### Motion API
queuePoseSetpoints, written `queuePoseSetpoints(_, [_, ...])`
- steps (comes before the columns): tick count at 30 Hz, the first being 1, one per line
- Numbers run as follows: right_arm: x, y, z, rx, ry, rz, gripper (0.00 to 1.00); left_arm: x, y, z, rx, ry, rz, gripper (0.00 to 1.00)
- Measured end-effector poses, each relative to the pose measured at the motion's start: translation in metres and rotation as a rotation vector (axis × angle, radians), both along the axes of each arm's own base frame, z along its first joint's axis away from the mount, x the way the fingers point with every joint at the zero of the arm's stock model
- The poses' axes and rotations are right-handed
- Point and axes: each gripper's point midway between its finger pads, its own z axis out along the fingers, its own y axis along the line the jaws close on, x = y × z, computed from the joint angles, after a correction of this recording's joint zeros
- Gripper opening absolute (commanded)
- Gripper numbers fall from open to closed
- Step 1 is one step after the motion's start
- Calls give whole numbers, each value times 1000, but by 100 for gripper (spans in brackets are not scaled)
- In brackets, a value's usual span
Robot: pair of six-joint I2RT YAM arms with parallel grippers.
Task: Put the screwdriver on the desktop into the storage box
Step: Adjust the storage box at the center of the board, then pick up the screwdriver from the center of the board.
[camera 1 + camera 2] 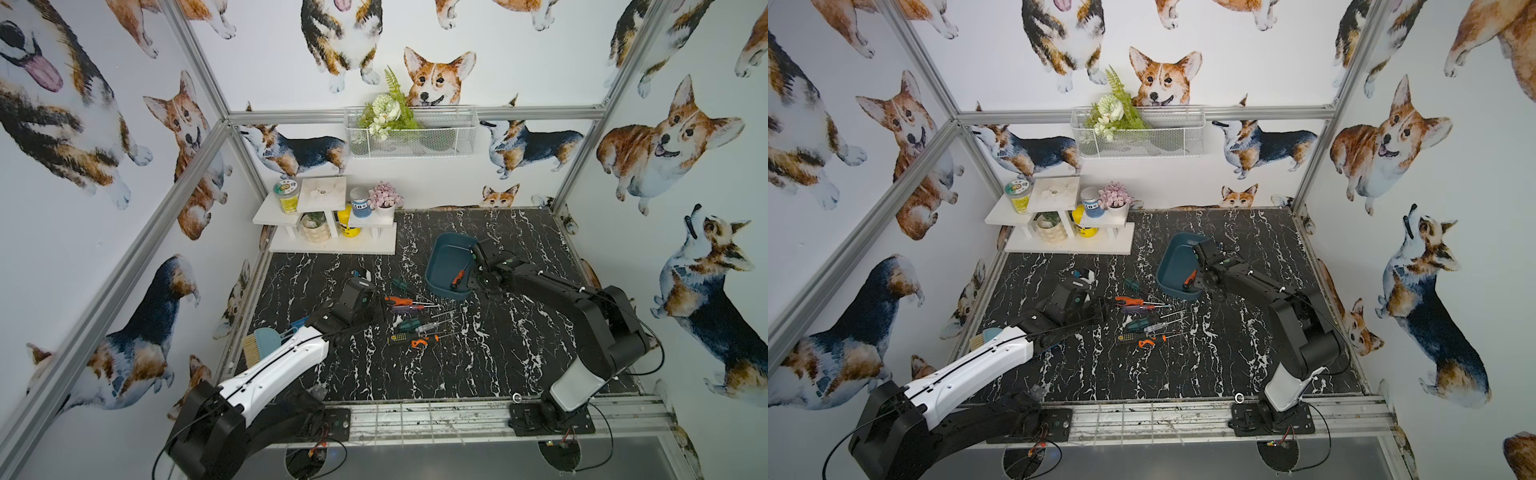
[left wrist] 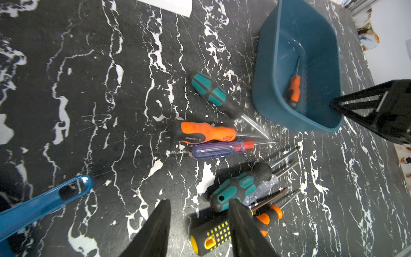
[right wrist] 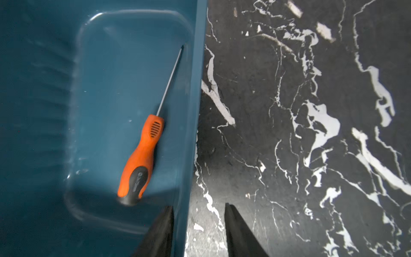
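Note:
The teal storage box (image 1: 441,255) (image 1: 1173,262) (image 2: 278,66) (image 3: 44,111) sits at the back right of the black marbled desktop (image 1: 498,353). One orange-handled screwdriver (image 1: 458,277) (image 1: 1190,278) (image 2: 294,89) (image 3: 142,155) lies inside it along a wall. My right gripper (image 1: 474,251) (image 1: 1202,253) (image 3: 198,209) hangs open and empty over the box's rim, one finger above the box, the other above the desktop. Several screwdrivers (image 1: 411,320) (image 1: 1144,320) lie piled mid-table. My left gripper (image 1: 380,309) (image 2: 199,211) is open above a yellow-and-black-handled screwdriver (image 2: 211,238), not touching it.
A white tiered shelf (image 1: 332,245) with jars and plants stands at the back left. A blue dustpan with brush (image 1: 266,340) lies at the left edge, its handle (image 2: 44,204) near my left gripper. A wire basket (image 1: 411,133) hangs on the back wall.

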Motion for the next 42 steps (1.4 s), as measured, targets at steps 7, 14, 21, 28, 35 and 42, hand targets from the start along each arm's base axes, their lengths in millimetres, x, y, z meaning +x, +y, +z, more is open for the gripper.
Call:
queuePoseSetpoints(7, [6,5,-12,-20,28,48,18,-3,25,19,-25,-93,94,45])
queuePoseSetpoints(14, [10,2,-12,-42,25,100,2,-5,39,19,-36,-107,147,44])
queuePoseSetpoints(21, [18,-26,-10,-74,29,119,2,-5,41,14,-33,-96,149,44])
queuePoseSetpoints(28, [27,-33,-4,-127,16,205,37,-6,20,-7,-23,-43,10,48])
queuePoseSetpoints(35, [26,-26,47,-97,-114,239,61,-18,-9,-26,-40,34,-190,52])
queuePoseSetpoints(42, [-32,-18,82,43,-255,210,61,-44,-77,-16,-35,11,-516,53])
